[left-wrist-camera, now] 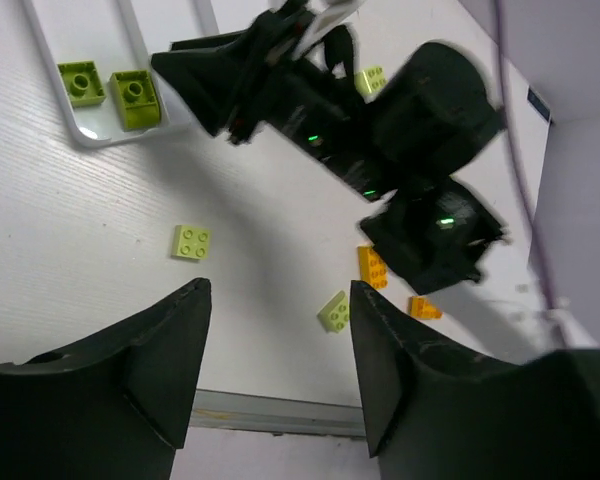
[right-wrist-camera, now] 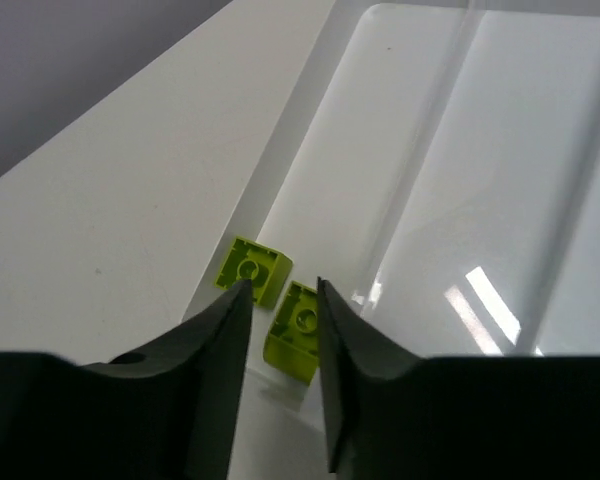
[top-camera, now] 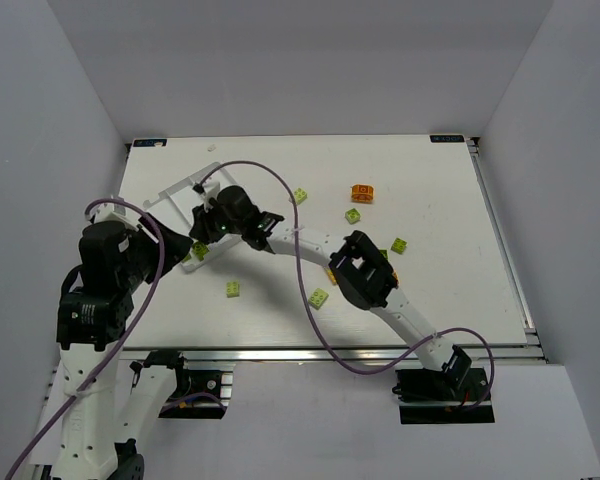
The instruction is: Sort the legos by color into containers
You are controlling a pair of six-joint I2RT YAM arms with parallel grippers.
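While right tool (right-wrist-camera: 282, 286) hangs narrowly spread, two lime legos (right-wrist-camera: 253, 266) lie beneath in tray (right-wrist-camera: 460, 200).

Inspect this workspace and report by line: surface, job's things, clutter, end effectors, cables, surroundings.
Surface: white table, no spills seen.
Job's things: white tray at the far left; two lime bricks lie in one compartment; loose lime bricks and orange bricks are scattered on the table.
Clutter: nothing seen.
End effectors: left end effector open and empty above the table; right end effector over the tray, fingers narrowly apart at one of the two bricks, grip cannot be told.
Cables: purple cables loop from both arms over the table.
Surroundings: plain white walls on three sides.
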